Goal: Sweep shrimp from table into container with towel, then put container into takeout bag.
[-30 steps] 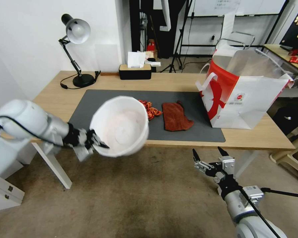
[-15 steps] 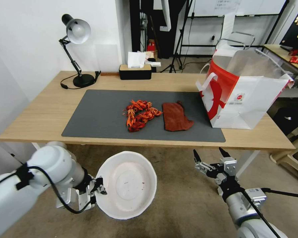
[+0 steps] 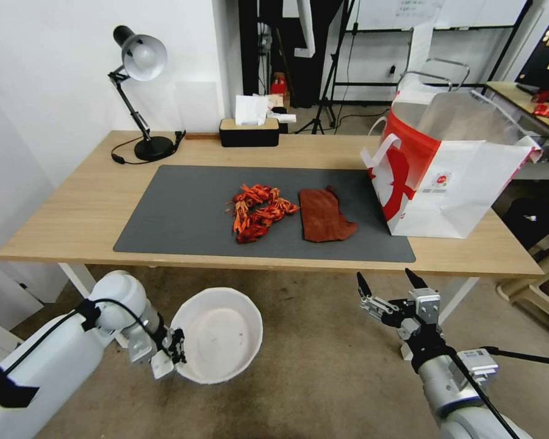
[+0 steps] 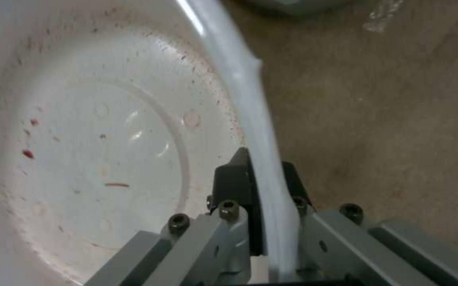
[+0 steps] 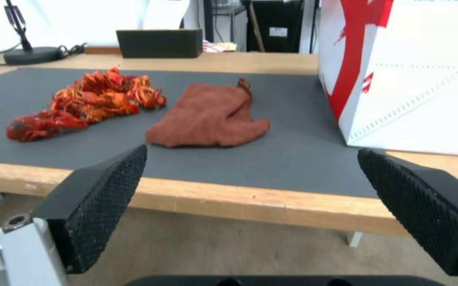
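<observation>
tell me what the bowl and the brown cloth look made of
The container, pinched at its rim by the left pincer, looks like thin shiny white plastic; the rim flexes. The towel looks like soft napped fabric, limp and fuzzy, possibly terry or suede.

On the table point(image 3: 91, 207) we list: shrimp point(image 3: 259, 212) mid-mat, towel point(image 3: 323, 214) just right, takeout bag point(image 3: 451, 171) farther right; container point(image 3: 216, 334) seemingly below the table's front edge.

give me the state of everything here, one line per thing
container: no shrimp inside, rim pinched by left gripper, below table edge
shrimp: heaped on mat
towel: flat beside shrimp
bag: upright, open
right gripper: open, holding nothing
lamp: off
</observation>
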